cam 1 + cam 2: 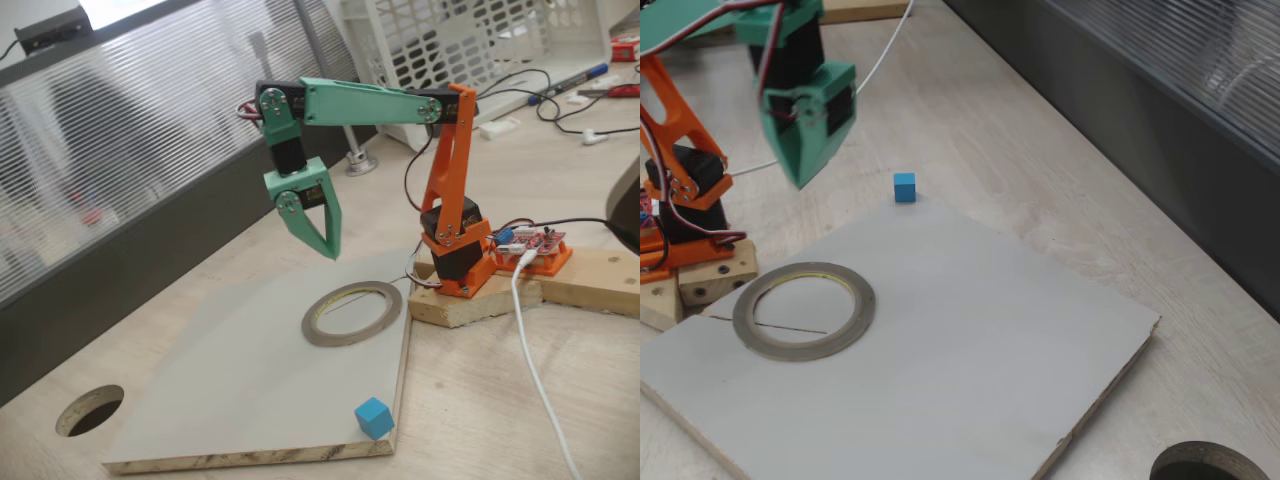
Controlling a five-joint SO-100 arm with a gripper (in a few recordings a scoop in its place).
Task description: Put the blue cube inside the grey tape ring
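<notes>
The blue cube (374, 417) (904, 187) sits at a corner of the pale grey board, apart from everything else. The grey tape ring (352, 313) (804, 309) lies flat on the board close to the arm's orange base, with nothing inside it. My green gripper (328, 252) (800, 182) hangs in the air above the board, tips pointing down, jaws together with nothing between them. It is well above and to one side of the ring, and far from the cube.
The grey board (230, 390) (970, 350) rests on a wooden table. A round hole (90, 410) (1205, 465) is cut in the table past the board's edge. The orange arm base (455, 255) stands on a wood block. Cables and a white basket (470, 40) lie behind.
</notes>
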